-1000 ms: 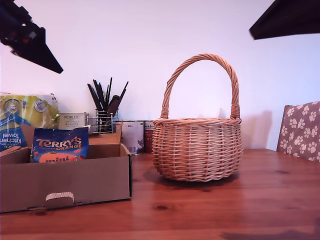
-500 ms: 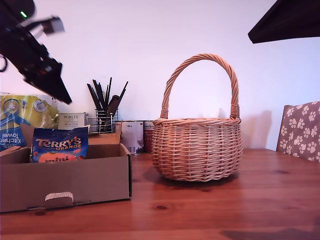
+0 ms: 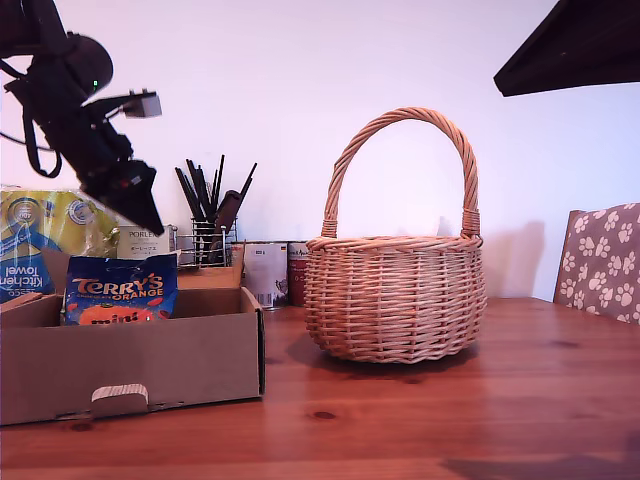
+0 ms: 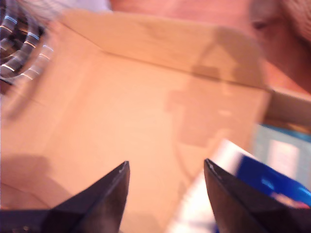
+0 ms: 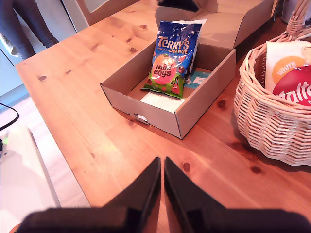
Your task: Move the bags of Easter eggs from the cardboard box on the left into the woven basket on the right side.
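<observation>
- Pouch of blue glossy Terry's Orange eggs (image 3: 121,290) stands upright inside the shallow brown cardboard box (image 3: 150,360), just below the first gripper (image 4: 165,170), whose jaws are apart.
- The second gripper (image 5: 162,167), jaws together, hangs farther from the box.

The cardboard box (image 3: 150,365) was plain matt brown corrugated card, and the Terry's bag (image 3: 121,291) standing in it looked like glossy printed plastic. Beside the box, the woven basket (image 3: 395,300) was rough tan wicker. Under both, the table (image 3: 520,400) was knotty reddish wood with a smooth, slightly shiny finish
</observation>
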`<action>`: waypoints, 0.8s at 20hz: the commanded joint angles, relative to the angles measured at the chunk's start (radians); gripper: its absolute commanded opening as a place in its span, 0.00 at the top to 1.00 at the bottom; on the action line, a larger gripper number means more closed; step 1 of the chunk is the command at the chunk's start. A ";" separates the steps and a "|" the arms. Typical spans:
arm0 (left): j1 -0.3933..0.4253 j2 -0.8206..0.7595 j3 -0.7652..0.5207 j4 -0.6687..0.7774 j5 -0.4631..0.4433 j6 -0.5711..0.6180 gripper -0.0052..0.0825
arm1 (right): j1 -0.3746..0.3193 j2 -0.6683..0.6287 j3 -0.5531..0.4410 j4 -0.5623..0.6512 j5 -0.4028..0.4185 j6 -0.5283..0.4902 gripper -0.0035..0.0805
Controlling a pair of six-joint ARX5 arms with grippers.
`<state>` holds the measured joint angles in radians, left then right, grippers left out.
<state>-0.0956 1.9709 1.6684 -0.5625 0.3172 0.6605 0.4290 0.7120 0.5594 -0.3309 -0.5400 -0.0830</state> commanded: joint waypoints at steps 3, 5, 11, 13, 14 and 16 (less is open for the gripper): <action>0.001 -0.001 -0.002 -0.024 0.011 -0.051 0.36 | 0.003 0.005 0.010 0.005 0.001 -0.005 0.97; 0.001 -0.001 -0.002 -0.074 0.011 -0.060 0.33 | 0.003 0.005 0.010 0.005 0.008 -0.005 0.97; -0.003 -0.001 -0.002 -0.185 -0.005 -0.058 0.12 | 0.003 0.005 0.010 0.005 0.012 -0.004 0.97; -0.009 0.000 -0.002 -0.212 0.053 -0.023 0.12 | 0.003 0.005 0.010 0.005 0.012 -0.004 0.97; -0.009 0.000 -0.002 -0.213 0.072 0.047 0.12 | 0.003 0.005 0.010 0.005 0.012 -0.004 0.97; -0.007 0.001 -0.002 -0.172 0.068 0.093 0.12 | 0.003 0.005 0.010 0.005 0.012 -0.004 0.97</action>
<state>-0.1017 1.9709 1.6699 -0.7540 0.3782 0.7231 0.4290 0.7120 0.5594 -0.3309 -0.5316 -0.0834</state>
